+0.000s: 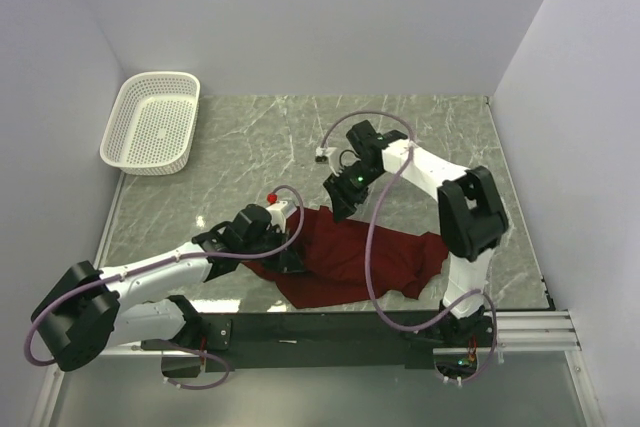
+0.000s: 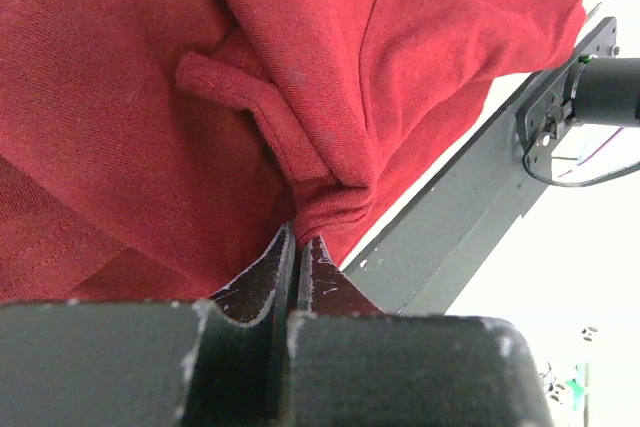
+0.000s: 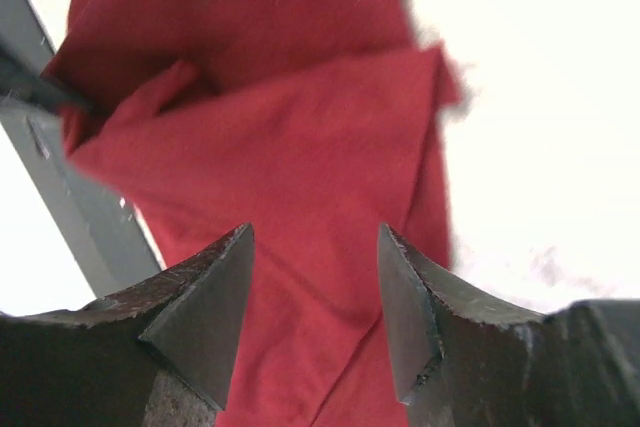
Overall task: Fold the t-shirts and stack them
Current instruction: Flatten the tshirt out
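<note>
A dark red t-shirt (image 1: 350, 257) lies crumpled on the marble table near the front edge. My left gripper (image 1: 290, 257) is at its left side, shut on a hemmed edge of the t-shirt (image 2: 330, 197); its jaws stand pressed together with the cloth at their tips (image 2: 298, 237). My right gripper (image 1: 340, 209) hovers over the shirt's far left corner, open and empty; in the right wrist view the t-shirt (image 3: 300, 147) shows between and beyond its spread fingers (image 3: 315, 247).
A white mesh basket (image 1: 152, 122) stands at the far left corner. The black mounting rail (image 1: 380, 327) runs along the table's near edge, close to the shirt. White walls close in on three sides.
</note>
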